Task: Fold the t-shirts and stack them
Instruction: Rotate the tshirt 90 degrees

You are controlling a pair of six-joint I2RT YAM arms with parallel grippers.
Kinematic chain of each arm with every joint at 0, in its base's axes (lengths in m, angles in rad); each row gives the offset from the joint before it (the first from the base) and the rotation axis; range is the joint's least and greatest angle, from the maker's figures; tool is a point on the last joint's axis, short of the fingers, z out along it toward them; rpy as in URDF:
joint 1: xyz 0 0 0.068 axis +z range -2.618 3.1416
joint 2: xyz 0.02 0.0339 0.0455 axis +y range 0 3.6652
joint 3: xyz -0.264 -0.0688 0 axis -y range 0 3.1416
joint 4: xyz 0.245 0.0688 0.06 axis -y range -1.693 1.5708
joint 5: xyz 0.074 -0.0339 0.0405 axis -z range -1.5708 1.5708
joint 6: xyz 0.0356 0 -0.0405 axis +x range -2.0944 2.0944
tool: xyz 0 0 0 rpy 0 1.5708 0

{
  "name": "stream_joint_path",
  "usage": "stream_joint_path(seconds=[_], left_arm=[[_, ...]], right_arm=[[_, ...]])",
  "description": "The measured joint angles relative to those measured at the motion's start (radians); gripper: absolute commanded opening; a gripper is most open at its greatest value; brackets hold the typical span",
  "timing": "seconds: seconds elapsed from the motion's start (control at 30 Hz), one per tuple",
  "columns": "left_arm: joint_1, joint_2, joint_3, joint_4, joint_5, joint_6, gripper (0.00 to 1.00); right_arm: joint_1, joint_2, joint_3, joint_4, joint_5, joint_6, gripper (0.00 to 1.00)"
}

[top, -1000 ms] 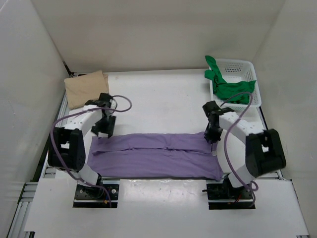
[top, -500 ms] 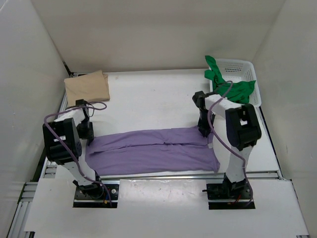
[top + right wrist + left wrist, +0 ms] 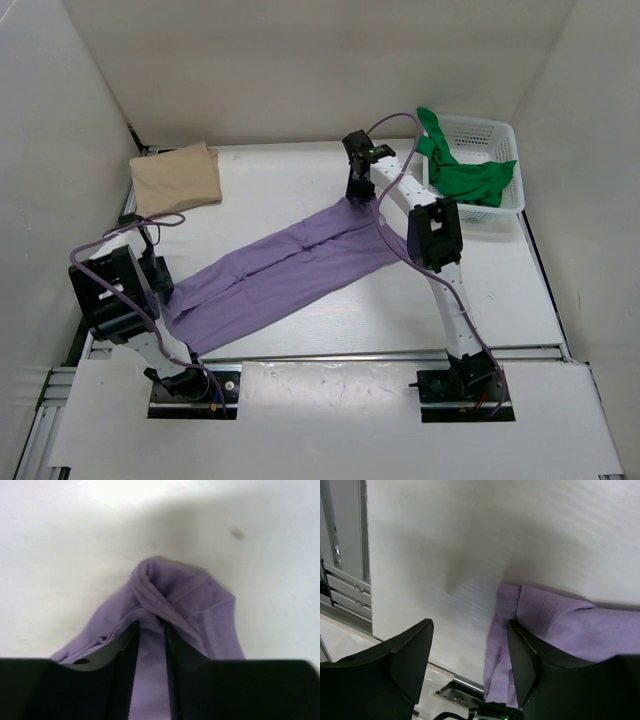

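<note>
Three shirts show from above. The purple shirt [image 3: 290, 270] lies stretched in a long folded band slanting across the table [image 3: 290, 185], from the near left corner toward the far middle. We see its far end bunched just below the slightly parted fingers of the right claw [image 3: 150, 627]. Its near end lies just beside one finger of the left claw [image 3: 470, 624], whose fingers stand wide apart over bare table. The tan shirt [image 3: 178, 178] lies folded at the far left corner, well apart. The green shirt [image 3: 465, 180] lies crumpled in the white basket [image 3: 497, 135] at the far right, partly over its rim.
</note>
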Motion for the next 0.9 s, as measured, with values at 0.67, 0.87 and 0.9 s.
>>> stream_joint_path(seconds=[0.67,0.87,0.9], left_arm=[[0.058,-0.169,0.072,-0.097,0.081,-0.001,0.78],[0.06,-0.219,0.042,-0.1,0.087,-0.001,0.79],[0.06,-0.231,0.031,-0.097,0.088,-0.001,0.79]], right_arm=[[-0.023,-0.764,-0.943,0.259,0.005,0.283,0.39],[-0.015,-0.621,-1.02,0.231,0.048,0.485,0.4],[-0.012,-0.591,-0.99,0.208,0.056,0.504,0.4]])
